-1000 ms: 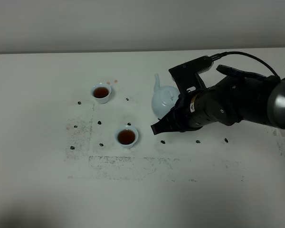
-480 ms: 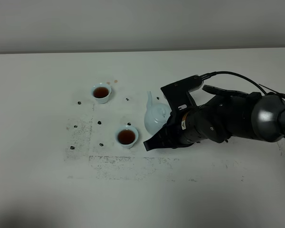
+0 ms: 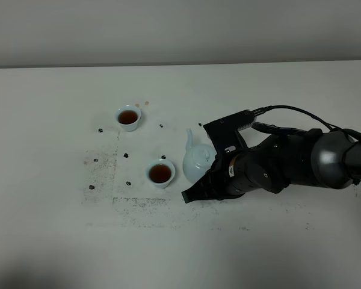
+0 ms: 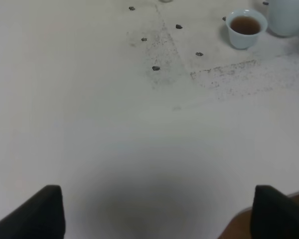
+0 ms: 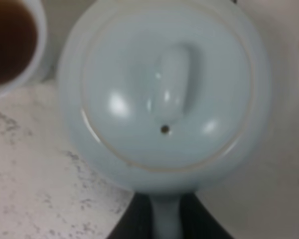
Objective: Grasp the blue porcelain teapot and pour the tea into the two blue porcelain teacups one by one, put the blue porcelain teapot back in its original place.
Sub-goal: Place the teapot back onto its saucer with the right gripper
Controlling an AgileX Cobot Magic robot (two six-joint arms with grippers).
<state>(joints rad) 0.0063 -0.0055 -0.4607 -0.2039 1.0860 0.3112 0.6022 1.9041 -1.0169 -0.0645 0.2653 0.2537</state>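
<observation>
The blue porcelain teapot (image 3: 197, 160) stands upright just right of the nearer teacup (image 3: 160, 173), lid on, spout pointing away. My right gripper (image 3: 210, 174) is shut on its loop handle. The right wrist view looks straight down on the teapot's lid (image 5: 167, 94), with the handle pinched in the right gripper (image 5: 165, 221) and that teacup (image 5: 10, 40) beside it. The farther teacup (image 3: 128, 117) sits to the back left. Both teacups hold brown tea. My left gripper (image 4: 159, 214) hovers open over bare table; the near teacup (image 4: 245, 29) and teapot (image 4: 289, 15) lie far ahead of it.
The white table (image 3: 60, 229) carries a faint grey speckled rectangle (image 3: 168, 208) and several small dark specks (image 3: 126, 155) around the cups. Two small tea stains (image 3: 143, 104) lie beside the farther cup. The bulky right arm (image 3: 301, 162) stretches in from the right edge.
The right arm has carried the teapot left and toward the front, bringing it close beside the nearer cup. Both cups have stayed put.
</observation>
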